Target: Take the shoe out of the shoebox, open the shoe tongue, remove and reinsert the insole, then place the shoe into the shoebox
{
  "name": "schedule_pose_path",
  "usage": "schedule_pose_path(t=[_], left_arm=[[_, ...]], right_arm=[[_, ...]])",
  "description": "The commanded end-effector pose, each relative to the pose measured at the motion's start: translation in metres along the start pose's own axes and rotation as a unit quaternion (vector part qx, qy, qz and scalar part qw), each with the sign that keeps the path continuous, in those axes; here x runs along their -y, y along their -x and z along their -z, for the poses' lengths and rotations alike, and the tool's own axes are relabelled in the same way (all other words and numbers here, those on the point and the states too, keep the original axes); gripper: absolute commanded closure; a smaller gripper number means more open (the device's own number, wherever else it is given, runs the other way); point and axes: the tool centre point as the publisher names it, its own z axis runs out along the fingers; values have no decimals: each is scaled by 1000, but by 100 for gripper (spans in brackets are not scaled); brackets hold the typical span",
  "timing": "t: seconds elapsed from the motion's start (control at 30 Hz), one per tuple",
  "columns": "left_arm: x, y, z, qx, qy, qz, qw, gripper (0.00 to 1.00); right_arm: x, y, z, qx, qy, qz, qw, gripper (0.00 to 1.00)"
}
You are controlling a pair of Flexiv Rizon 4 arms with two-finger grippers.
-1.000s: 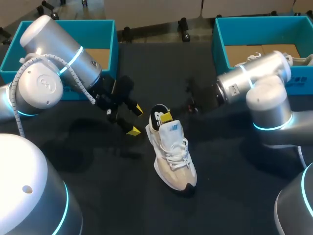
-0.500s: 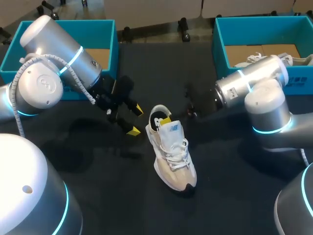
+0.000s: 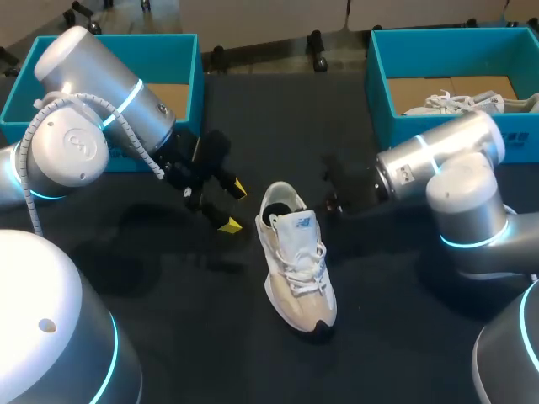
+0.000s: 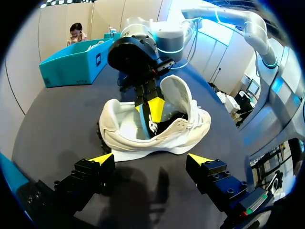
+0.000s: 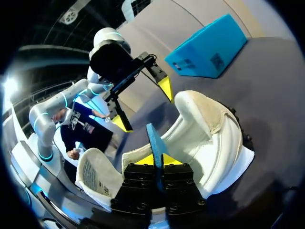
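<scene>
The shoe (image 3: 295, 252) stands upright at the centre of the desk (image 3: 404, 337), toe at 6 o'clock. It is judged light, with a soft upper and a firmer heel, so the heel collar is the best hold. The insole (image 5: 155, 143) looks thin and floppy. The right jaws pinch the insole by its edge at 2 o'clock of the heel opening. The left jaws are spread and empty at 10 o'clock of the heel, near but apart.

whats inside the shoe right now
The blue-edged insole sticks up out of it, the right gripper shut on it. The shoe hides the rest under its laced upper.
</scene>
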Motion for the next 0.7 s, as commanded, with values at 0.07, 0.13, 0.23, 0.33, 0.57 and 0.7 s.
schedule_pose_path(t=[0.07,0.13,0.23,0.33,0.57,0.7], left_arm=[[0,0,-1,0,1,0,1000,0],[0,0,-1,0,1,0,1000,0],[0,0,-1,0,1,0,1000,0],[0,0,-1,0,1,0,1000,0],[0,0,-1,0,1,0,1000,0],[0,0,-1,0,1,0,1000,0]], right_arm=[[-7,-3,3,9,-6,9,1000,73],[-12,-3,4,13,-7,17,1000,67],[-21,-3,7,19,-9,25,999,59],[-24,-2,9,24,-9,31,999,56],[-36,-4,13,29,-16,42,999,53],[-39,-5,15,32,-19,44,998,52]])
